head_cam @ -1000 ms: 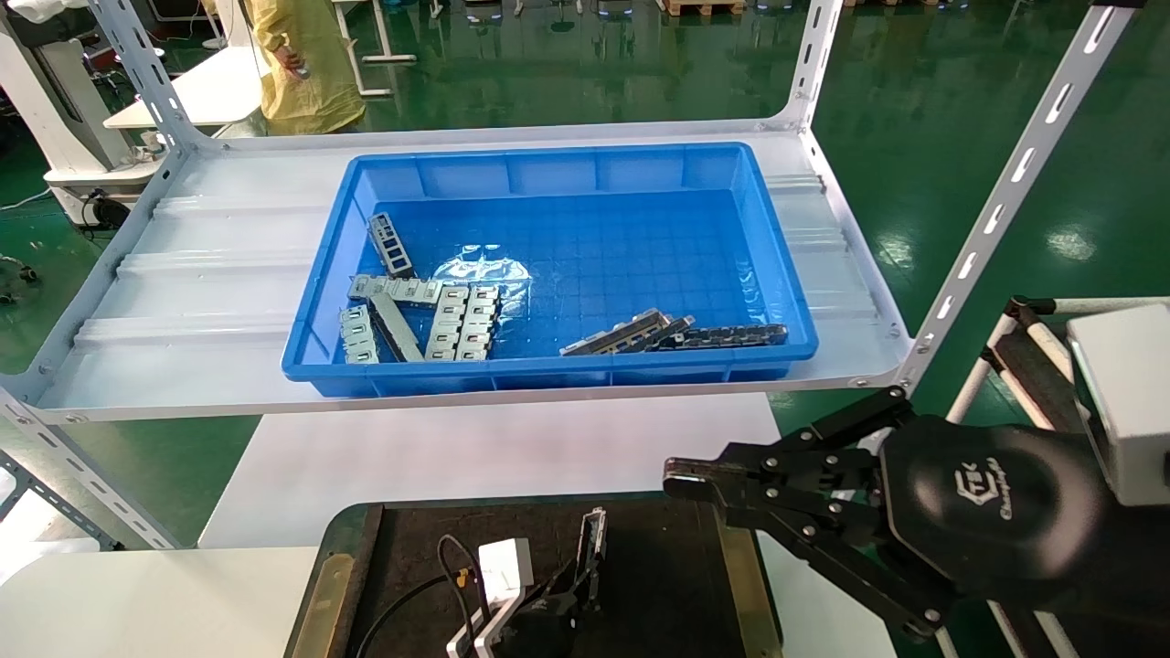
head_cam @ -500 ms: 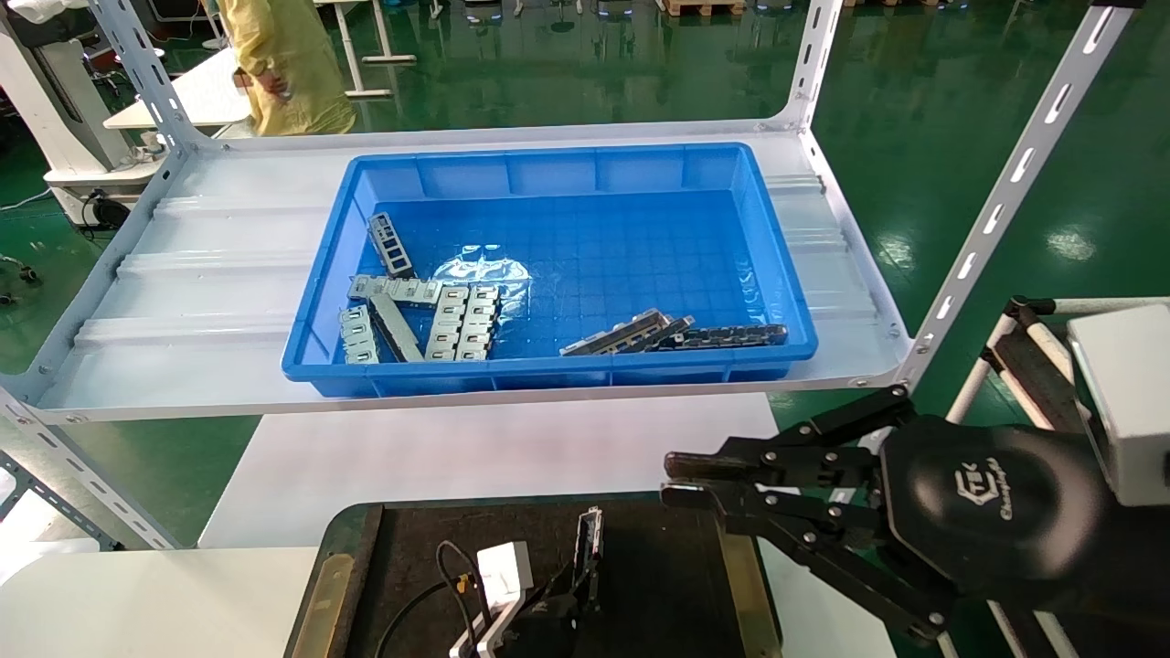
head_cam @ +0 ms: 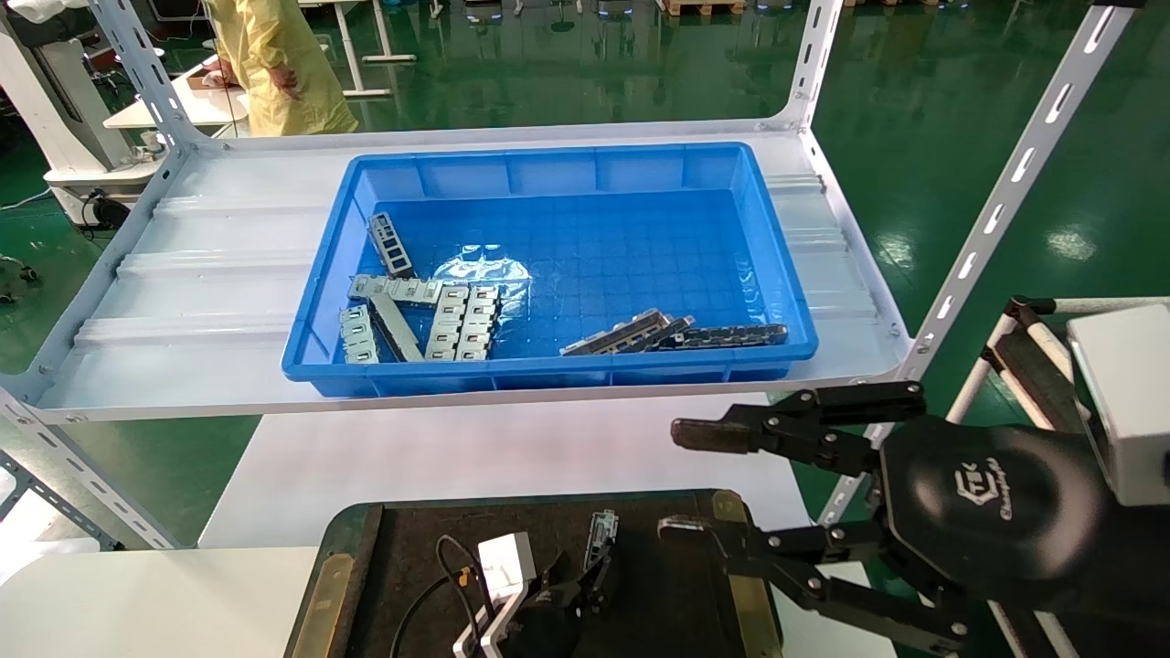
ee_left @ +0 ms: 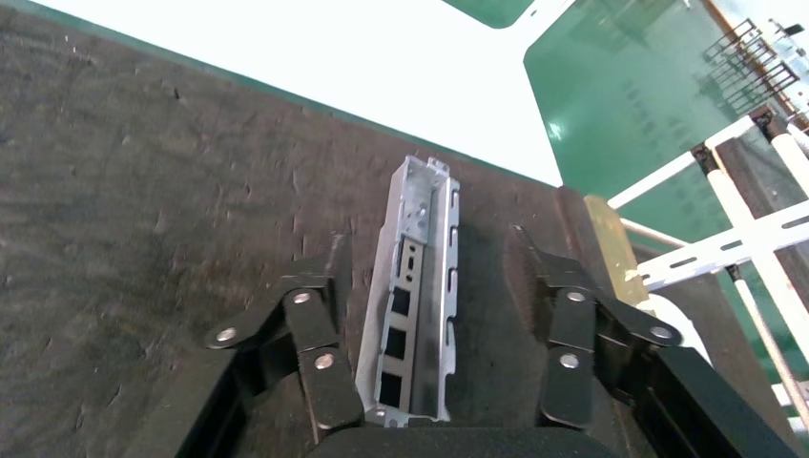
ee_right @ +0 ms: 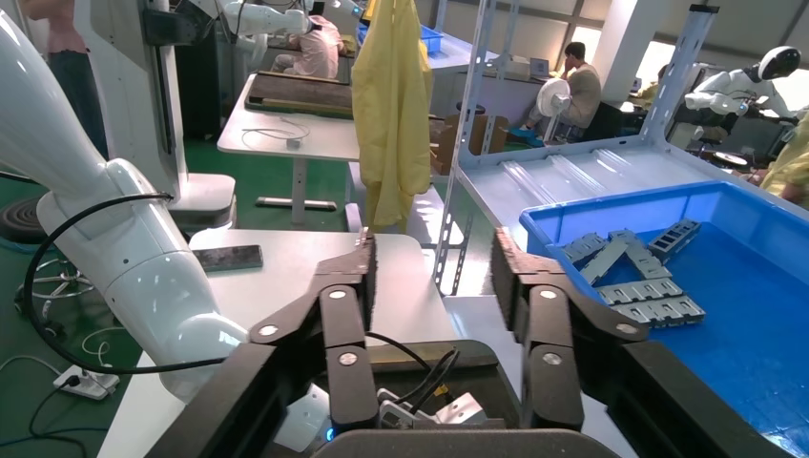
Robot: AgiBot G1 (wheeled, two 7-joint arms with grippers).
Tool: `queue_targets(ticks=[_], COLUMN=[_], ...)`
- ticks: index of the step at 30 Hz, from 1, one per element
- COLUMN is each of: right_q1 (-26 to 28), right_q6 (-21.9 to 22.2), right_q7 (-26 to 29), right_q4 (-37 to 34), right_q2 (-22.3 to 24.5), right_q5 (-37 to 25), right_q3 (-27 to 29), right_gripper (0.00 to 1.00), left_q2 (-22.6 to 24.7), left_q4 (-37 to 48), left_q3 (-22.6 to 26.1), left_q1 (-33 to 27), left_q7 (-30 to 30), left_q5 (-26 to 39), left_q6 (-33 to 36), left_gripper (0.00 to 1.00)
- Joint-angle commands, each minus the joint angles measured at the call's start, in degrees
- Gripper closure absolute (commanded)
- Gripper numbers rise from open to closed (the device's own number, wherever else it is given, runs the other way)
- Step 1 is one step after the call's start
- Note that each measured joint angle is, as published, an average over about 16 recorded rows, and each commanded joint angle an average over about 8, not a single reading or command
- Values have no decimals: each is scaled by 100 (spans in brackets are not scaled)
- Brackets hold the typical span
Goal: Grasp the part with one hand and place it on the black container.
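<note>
The part (ee_left: 420,286), a silver-grey trough-shaped shell with rectangular slots, lies on the black container (ee_left: 143,191). It lies between the spread jaws of my left gripper (ee_left: 429,272). One finger (ee_left: 324,286) is right beside it and the other stands apart from it. In the head view the part (head_cam: 600,530) shows on the container (head_cam: 402,530) at the bottom, just beyond my left gripper (head_cam: 585,578). My right gripper (head_cam: 681,480) is open and empty, hovering over the container's right rim. The right wrist view shows its jaws (ee_right: 431,272) partly open.
A deep blue bin (head_cam: 548,366) on the white shelf (head_cam: 210,274) holds flat silver plates (head_cam: 462,322) and darker slotted strips (head_cam: 722,336). A slanted shelf post (head_cam: 1005,192) stands behind my right arm. A white table (head_cam: 475,448) lies under the shelf.
My right gripper's jaws have spread from nearly shut to partly open. The part at my left gripper has shifted slightly right.
</note>
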Motion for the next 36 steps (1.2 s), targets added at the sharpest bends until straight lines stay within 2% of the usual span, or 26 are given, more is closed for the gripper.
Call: queue_targets(ticks=[1,6,11,23,29,36], right_q1=[0,0,0,0,0,0], right_q6=[0,0,0,0,0,1], right_q7=[0,0,0,0,-1,-1], right_q4=[0,0,0,0,0,0], right_q2=[0,0,0,0,0,1], right_q5=[0,0,0,1,1,1], right_q3=[0,0,0,-1,-1,-2], right_gripper=[0,0,0,0,0,0], left_q2=[-4,-127,-372,-1529,-2121,-2547], left_q4=[-22,-61,-83,-992,-1529,-1814], left_q3=[87,157,136,-77,-355,-754], left_q1=[-25,-169,-378,-730,-729,-730], left_q7=[-153,-406,-642,-1190,-1136,-731], left_q5=[77,329,556,886,988,1006], left_q6=[-85,-1,378,2103,2857,3632], left_gripper=[0,0,0,0,0,0])
